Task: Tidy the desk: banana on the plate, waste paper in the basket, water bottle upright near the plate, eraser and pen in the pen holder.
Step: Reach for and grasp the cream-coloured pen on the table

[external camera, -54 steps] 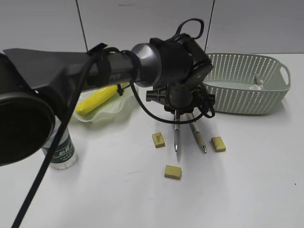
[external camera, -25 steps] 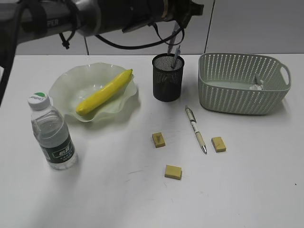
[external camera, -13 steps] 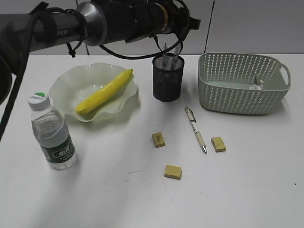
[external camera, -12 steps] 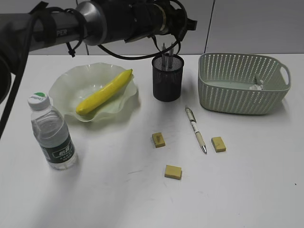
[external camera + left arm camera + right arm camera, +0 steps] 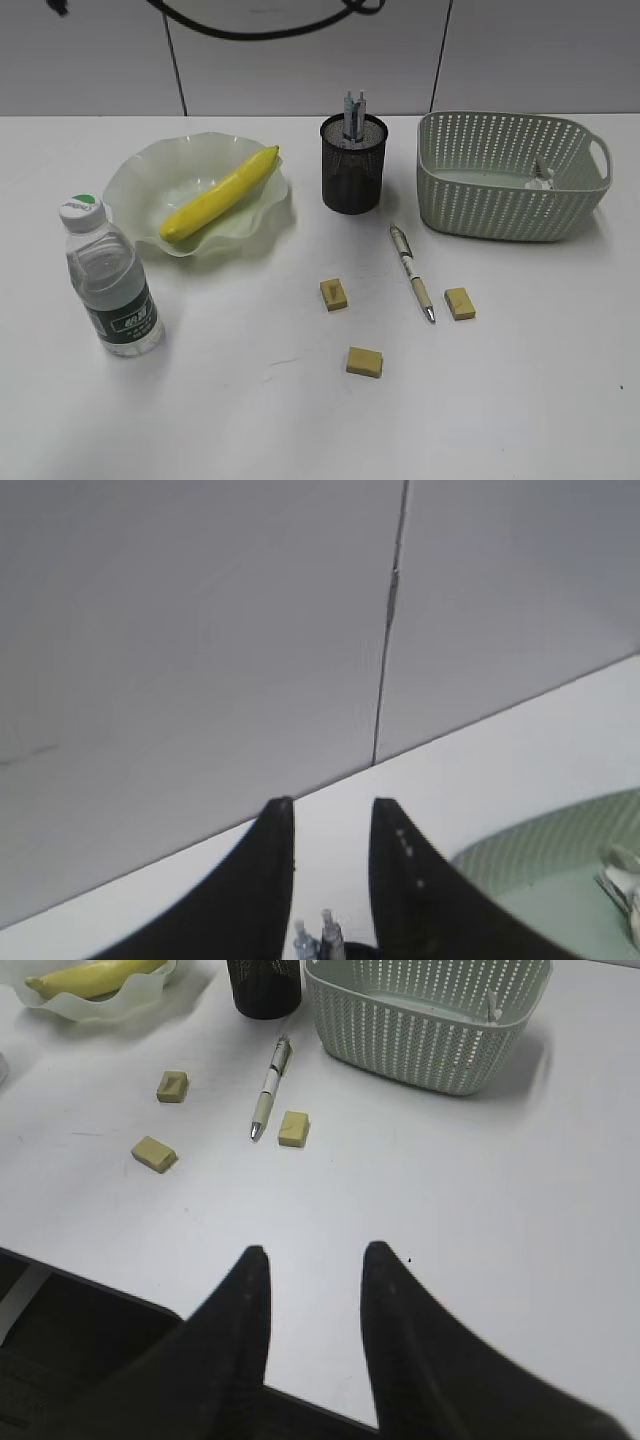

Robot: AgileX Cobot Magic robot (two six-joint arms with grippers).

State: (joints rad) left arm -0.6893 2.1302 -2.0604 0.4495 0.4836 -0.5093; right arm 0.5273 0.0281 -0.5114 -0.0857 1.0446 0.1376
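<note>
Exterior view first: the banana [image 5: 220, 193] already lies on the plate [image 5: 125, 180], and the water bottle [image 5: 108, 280] stands upright on the surface [image 5: 250, 420] just in front of that plate, so those two look sorted to me. The pen holder [image 5: 352, 165] has two pen tops poking out of it. One more pen [image 5: 412, 270] lies flat between the holder and the basket [image 5: 510, 215], with three erasers [image 5: 364, 361] scattered near it. The waste paper [image 5: 541, 178] sits inside the basket. Neither arm shows here, only a loop of cable at the top edge.

Left wrist view: the left end effector [image 5: 331, 815] is parted and holds nothing. It's raised and aimed at the back wall, hanging right above the pen tops, probably to clear the holder.

Right wrist view: the right end effector [image 5: 312, 1260] is parted too, also with nothing in it. It's parked high by the near edge of the surface, well apart from the pen and erasers, out of the way.
</note>
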